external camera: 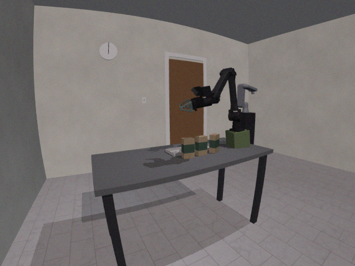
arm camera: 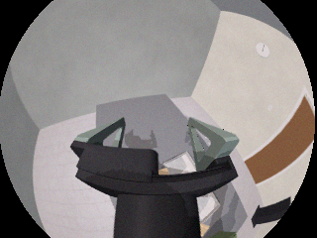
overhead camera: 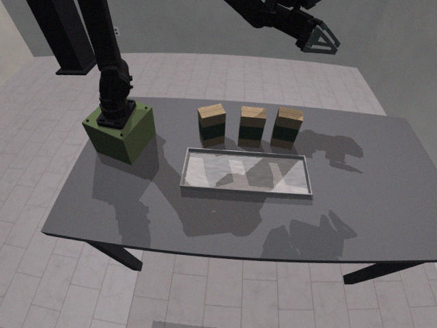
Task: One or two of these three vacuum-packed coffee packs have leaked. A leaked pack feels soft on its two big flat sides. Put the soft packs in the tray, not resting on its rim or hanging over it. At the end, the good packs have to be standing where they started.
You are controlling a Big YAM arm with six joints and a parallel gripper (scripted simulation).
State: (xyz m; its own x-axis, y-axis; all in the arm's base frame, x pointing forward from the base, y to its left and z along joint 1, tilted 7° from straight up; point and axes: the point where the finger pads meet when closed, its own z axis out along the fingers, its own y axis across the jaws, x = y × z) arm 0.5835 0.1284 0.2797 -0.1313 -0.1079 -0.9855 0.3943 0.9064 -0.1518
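Three tan coffee packs with dark green bands stand upright in a row on the grey table: the left pack (overhead camera: 211, 125), the middle pack (overhead camera: 252, 126) and the right pack (overhead camera: 287, 128). They also show in the exterior view (external camera: 201, 145). A shallow grey tray (overhead camera: 246, 171) lies flat just in front of them and holds nothing. My gripper (overhead camera: 319, 39) is open and empty, high above the table beyond the right pack. In the wrist view its two fingers frame the far end of the table.
The arm's green base block (overhead camera: 120, 132) stands at the table's back left. The table's edges drop to a tiled floor. A dark stand (overhead camera: 56, 35) rises behind the base.
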